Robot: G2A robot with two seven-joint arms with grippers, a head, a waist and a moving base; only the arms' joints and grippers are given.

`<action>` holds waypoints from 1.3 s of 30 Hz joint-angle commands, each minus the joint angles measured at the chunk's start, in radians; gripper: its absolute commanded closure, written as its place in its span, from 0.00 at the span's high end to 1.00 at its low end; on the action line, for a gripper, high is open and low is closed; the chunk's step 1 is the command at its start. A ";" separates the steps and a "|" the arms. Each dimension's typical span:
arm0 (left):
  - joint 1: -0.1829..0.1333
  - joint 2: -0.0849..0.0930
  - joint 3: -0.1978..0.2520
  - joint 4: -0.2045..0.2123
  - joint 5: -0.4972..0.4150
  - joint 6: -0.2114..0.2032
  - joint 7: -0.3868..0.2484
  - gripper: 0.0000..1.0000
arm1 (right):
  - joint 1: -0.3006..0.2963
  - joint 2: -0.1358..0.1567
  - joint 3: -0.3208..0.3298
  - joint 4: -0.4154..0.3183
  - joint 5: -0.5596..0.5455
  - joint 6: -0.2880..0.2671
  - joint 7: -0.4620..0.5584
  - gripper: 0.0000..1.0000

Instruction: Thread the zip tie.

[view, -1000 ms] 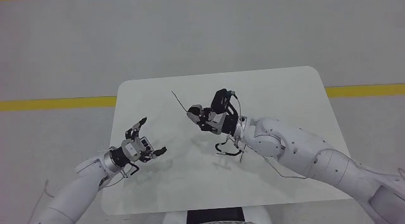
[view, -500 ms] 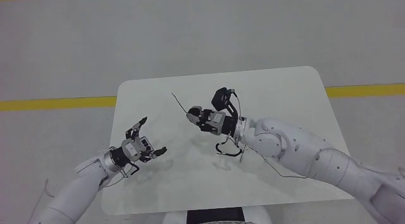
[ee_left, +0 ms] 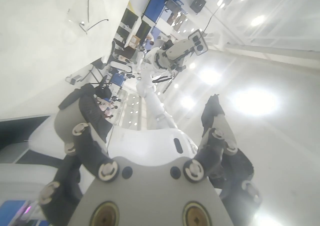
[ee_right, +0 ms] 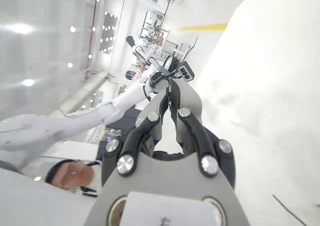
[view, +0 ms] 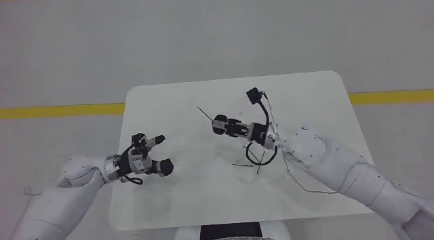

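A thin black zip tie (view: pixel 205 114) sticks out over the middle of the white table (view: pixel 305 97), pinched at one end by my right gripper (view: pixel 218 124), which is shut on it. In the right wrist view the tie (ee_right: pixel 191 49) rises from the closed fingertips of the right gripper (ee_right: pixel 170 96). My left gripper (view: pixel 164 153) hovers at the table's near left, open with nothing between its fingers (ee_left: pixel 86 104), some way from the tie. From the left wrist view the right arm holds the tie (ee_left: pixel 209 20) up in the air.
Loose black zip ties (view: pixel 256 160) lie on the table beside the right forearm, and they show again in the left wrist view (ee_left: pixel 88 16). Another loose tie (ee_right: pixel 287 208) lies close to the right wrist. Bare tabletop lies between the two grippers.
The left gripper has turned at the wrist and drawn slightly back. The right gripper has shifted a little to the right with the zip tie, its wrist rotated.
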 commanded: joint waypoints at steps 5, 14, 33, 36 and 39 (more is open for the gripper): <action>-0.005 0.002 -0.007 0.020 0.076 -0.036 0.018 1.00 | -0.021 -0.008 0.025 0.022 0.105 0.000 0.100 0.00; -0.002 -0.004 0.001 0.016 0.039 -0.064 0.020 1.00 | -0.054 -0.014 0.038 0.038 0.194 0.004 0.140 0.00; -0.161 -0.055 0.111 0.169 0.041 -0.386 -0.217 1.00 | -0.095 -0.108 0.052 0.205 0.668 0.035 0.583 0.00; -0.189 -0.060 0.124 0.180 0.034 -0.387 -0.217 1.00 | -0.083 -0.127 0.035 0.223 0.653 0.045 0.601 0.00; -0.215 -0.066 0.136 0.181 0.039 -0.387 -0.217 1.00 | -0.070 -0.146 0.019 0.237 0.618 0.050 0.602 0.00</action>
